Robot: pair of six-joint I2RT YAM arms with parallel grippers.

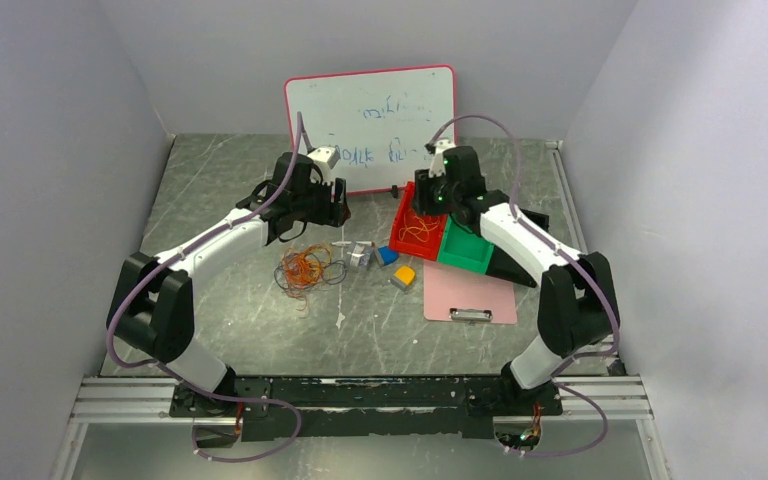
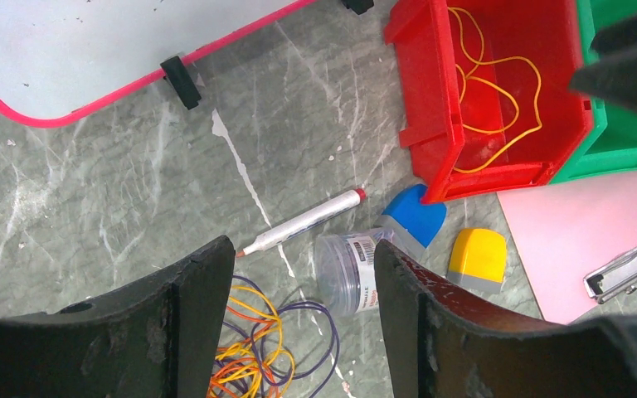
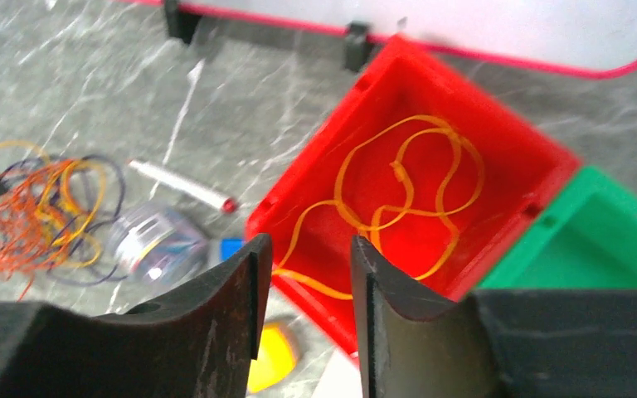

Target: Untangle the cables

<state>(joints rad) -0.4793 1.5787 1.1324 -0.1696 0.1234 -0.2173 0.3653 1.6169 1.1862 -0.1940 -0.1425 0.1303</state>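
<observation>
A tangle of orange, yellow and dark purple cables [image 1: 305, 268] lies on the grey table left of centre. It also shows in the left wrist view [image 2: 253, 356] and the right wrist view [image 3: 33, 215]. One yellow cable [image 1: 418, 230] lies in loose loops inside the red bin [image 1: 401, 243]; it also shows in the wrist views [image 2: 498, 108] [image 3: 406, 191]. My left gripper [image 1: 338, 205] [image 2: 303, 257] is open and empty, above and just behind the tangle. My right gripper [image 1: 422, 195] [image 3: 305, 245] is open and empty over the red bin's near rim.
A whiteboard [image 1: 370, 125] stands at the back. A white marker [image 2: 307, 222], a clear jar [image 2: 347, 269], a blue block [image 2: 415, 217] and a yellow block [image 2: 477, 257] lie between tangle and bins. A green bin [image 1: 465, 250] adjoins the red one; a pink clipboard [image 1: 470, 295] lies in front.
</observation>
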